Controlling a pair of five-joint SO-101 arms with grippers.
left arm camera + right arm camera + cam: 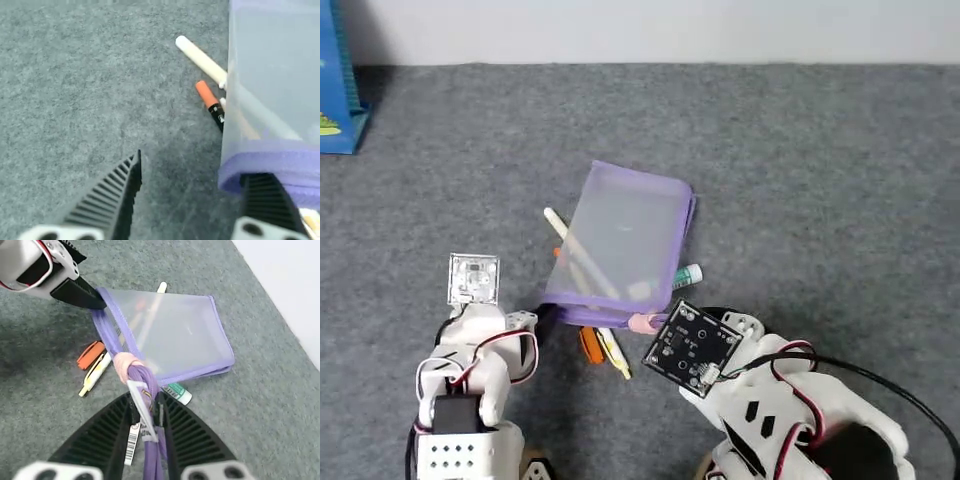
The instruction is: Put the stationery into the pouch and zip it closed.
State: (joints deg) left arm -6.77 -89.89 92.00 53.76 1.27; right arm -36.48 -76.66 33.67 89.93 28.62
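Right gripper (147, 402), lower centre, clamped on pouch (175, 325) strap (142, 382). Left gripper (195, 170) wide open, empty, at pouch corner. Best: close there, keep mouth taut before loading orange marker (90, 354).

I'm staring at a see-through purple pouch (620, 240) with a pink knot (126, 362), an orange marker (206, 95) and a white pen (200, 59); the surface (800, 150) is looking mottled grey.

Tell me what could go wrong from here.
1. The right gripper is shut on the strap alone, while the left gripper stands open at a corner of the pouch; a pull may drag the pouch instead of working the zip.
2. The white pen and orange marker disappear behind the pouch edge, so a sliding pouch may scatter them.
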